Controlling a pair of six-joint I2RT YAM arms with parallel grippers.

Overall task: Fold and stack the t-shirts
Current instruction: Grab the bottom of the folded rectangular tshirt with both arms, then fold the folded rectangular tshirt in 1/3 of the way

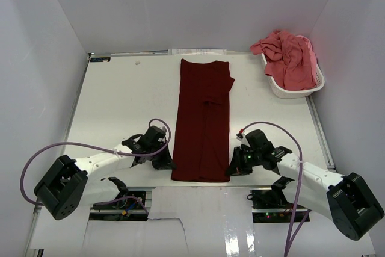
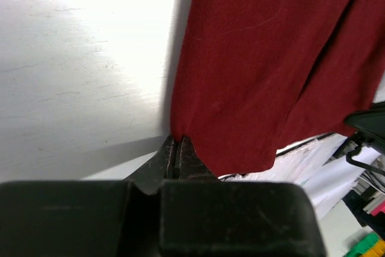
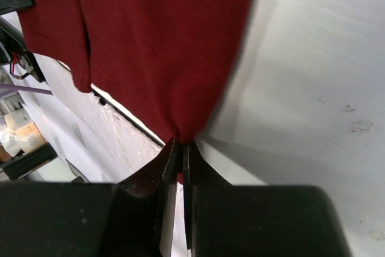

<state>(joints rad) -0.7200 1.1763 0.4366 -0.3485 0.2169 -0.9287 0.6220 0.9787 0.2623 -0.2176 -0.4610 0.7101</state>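
Note:
The dark maroon t-shirt [image 1: 202, 118] lies folded into a long narrow strip down the middle of the table, collar end far, hem end near. My left gripper [image 1: 167, 162] is shut on its near left edge; the left wrist view shows the jaws pinching the maroon cloth [image 2: 258, 70] at the left gripper's tips [image 2: 177, 141]. My right gripper [image 1: 232, 170] is shut on the near right edge, the cloth [image 3: 162, 46] bunching into the right gripper's tips [image 3: 183, 145]. The coral pink t-shirt [image 1: 289, 55] lies crumpled in the basket.
A white plastic basket [image 1: 287, 90] stands at the far right of the table. The table's near edge [image 1: 198, 186] runs just below the shirt's hem, with electronics and cables under it. Purple cables loop beside both arms.

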